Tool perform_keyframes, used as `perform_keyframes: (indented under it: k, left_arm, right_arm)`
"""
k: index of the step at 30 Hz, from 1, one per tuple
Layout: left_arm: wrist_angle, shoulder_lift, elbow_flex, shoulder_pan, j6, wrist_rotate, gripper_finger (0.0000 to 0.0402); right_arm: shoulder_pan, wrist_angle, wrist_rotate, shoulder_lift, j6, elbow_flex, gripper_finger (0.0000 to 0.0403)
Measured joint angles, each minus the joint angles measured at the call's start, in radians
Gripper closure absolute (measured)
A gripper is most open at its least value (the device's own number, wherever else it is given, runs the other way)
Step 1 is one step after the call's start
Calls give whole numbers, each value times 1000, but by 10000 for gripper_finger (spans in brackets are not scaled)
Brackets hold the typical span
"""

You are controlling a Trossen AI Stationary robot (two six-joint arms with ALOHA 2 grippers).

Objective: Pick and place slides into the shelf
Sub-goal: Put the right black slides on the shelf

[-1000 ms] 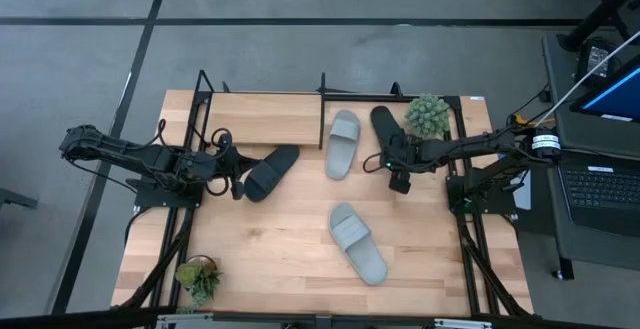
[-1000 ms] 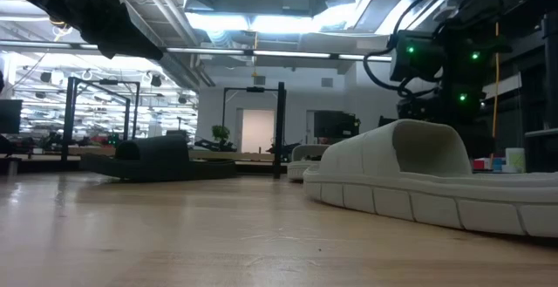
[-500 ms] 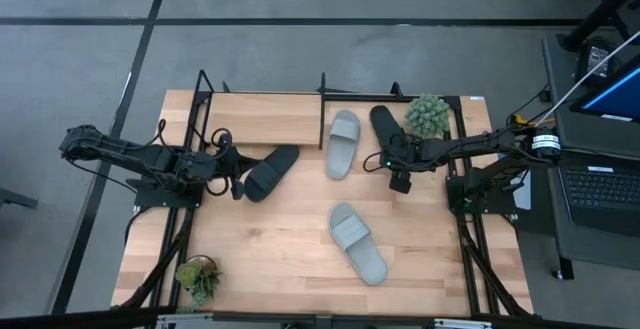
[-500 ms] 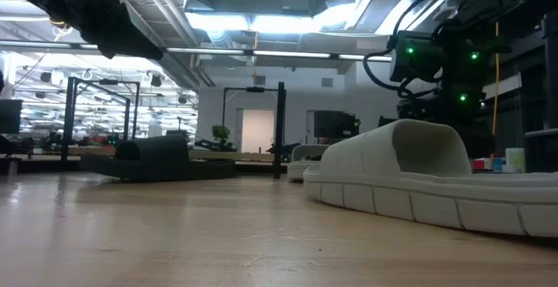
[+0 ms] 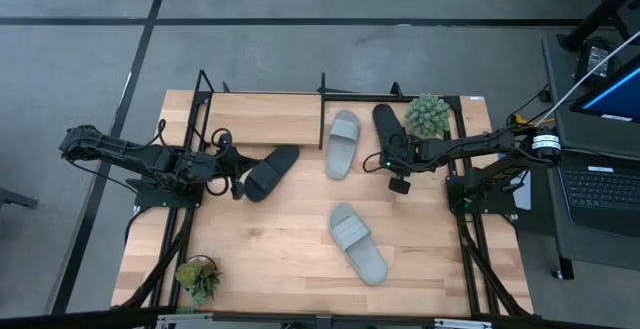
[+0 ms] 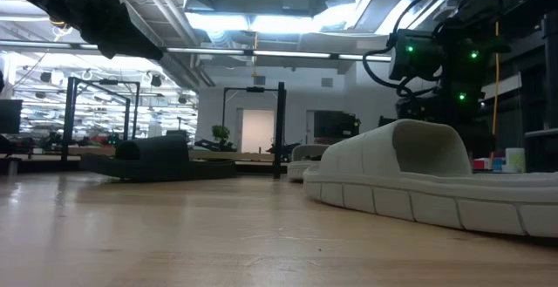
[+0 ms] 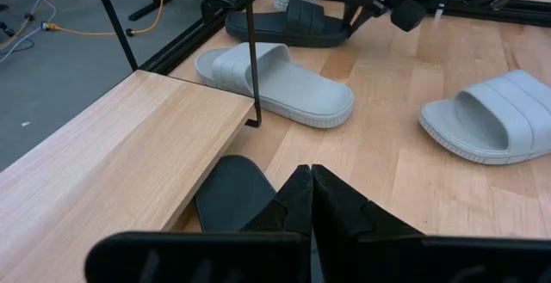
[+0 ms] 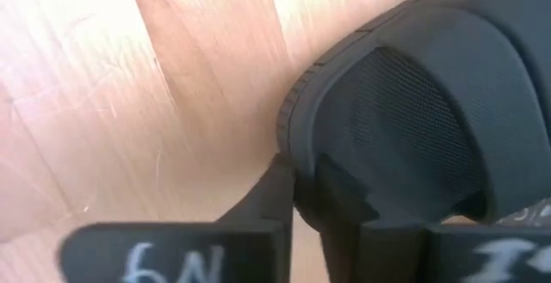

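Since a second ago the right gripper (image 5: 392,156) has closed from wide onto the sole edge of the black rubber slide beside the plant (image 5: 385,127), which has shifted slightly. The low black-rod shelf with its light wooden board (image 5: 262,117) holds no sandal yet, so judged barely begun: all four remain on the wooden tabletop (image 5: 280,249). Pale grey slide (image 5: 342,143) lies beside the shelf post, another grey slide (image 5: 358,242) near the front. The left gripper (image 5: 236,176) is shut, empty, above the second black slide (image 5: 270,171) by the board.
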Motion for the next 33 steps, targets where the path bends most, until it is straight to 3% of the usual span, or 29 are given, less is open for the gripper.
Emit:
perform_keyframes:
  k: [25,33]
  left_arm:
    - [0,0,0,0,44,0,401]
    - [0,0,0,0,44,0,401]
  right_arm:
    - [1,35,-93,0,67,-1,379]
    - [5,3,-129,-9,74,75,379]
